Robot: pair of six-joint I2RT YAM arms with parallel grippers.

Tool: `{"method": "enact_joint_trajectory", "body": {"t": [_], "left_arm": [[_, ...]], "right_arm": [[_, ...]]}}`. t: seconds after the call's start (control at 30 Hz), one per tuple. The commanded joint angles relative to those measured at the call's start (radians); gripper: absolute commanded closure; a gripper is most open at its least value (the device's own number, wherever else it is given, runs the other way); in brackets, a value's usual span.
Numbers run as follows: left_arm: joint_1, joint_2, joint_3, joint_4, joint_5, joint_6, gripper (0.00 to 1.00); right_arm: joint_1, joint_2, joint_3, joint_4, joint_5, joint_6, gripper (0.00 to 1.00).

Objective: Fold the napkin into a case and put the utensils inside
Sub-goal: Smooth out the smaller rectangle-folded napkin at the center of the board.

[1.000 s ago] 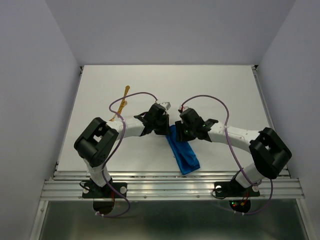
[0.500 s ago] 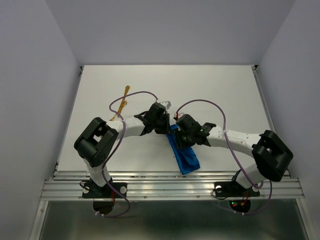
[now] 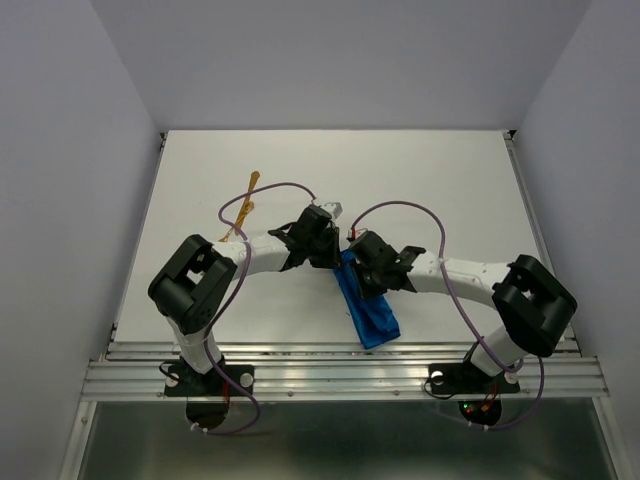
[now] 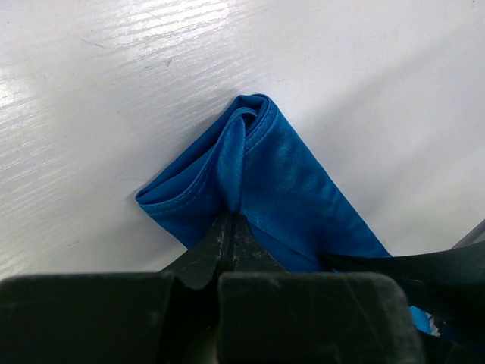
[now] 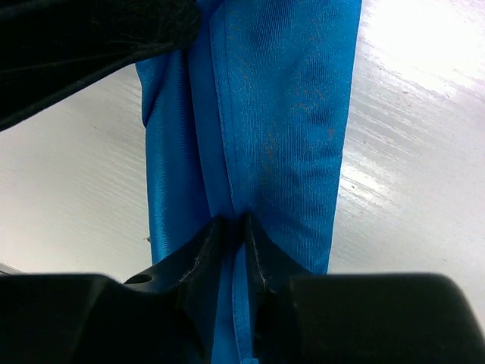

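Observation:
The bright blue napkin (image 3: 368,308) lies folded into a narrow strip on the white table, running from the two grippers toward the near edge. My left gripper (image 3: 335,262) is shut on a fold at the strip's far end, which shows as a bunched corner of the napkin (image 4: 258,163) in the left wrist view. My right gripper (image 3: 362,283) is closing on a lengthwise edge of the napkin (image 5: 280,114) just beside it. Two golden-orange utensils (image 3: 246,205) lie on the table behind the left arm, apart from the cloth.
The white table (image 3: 440,180) is bounded by a metal rail (image 3: 340,365) at the near edge and grey walls on three sides. Purple cables loop above both arms.
My right gripper has moved down and along the napkin, closer to the near edge. My left gripper has stayed in place on the cloth.

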Motion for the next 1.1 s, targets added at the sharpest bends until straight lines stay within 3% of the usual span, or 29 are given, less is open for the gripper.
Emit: {"method": "enact_joint_trajectory", "body": {"t": [0.0,0.1,1.07], "left_arm": [[0.001,-0.007,0.026,0.010,0.008,0.011,1.00],[0.002,-0.010,0.023,0.013,0.009,0.010,1.00],[0.001,-0.008,0.026,0.013,0.019,0.011,1.00]], "right_arm": [[0.007,0.005,0.000,0.022,0.023,0.000,0.88],[0.007,-0.002,0.007,0.027,0.021,0.007,0.99],[0.016,0.077,0.095,0.107,-0.041,0.014,0.99]]}}
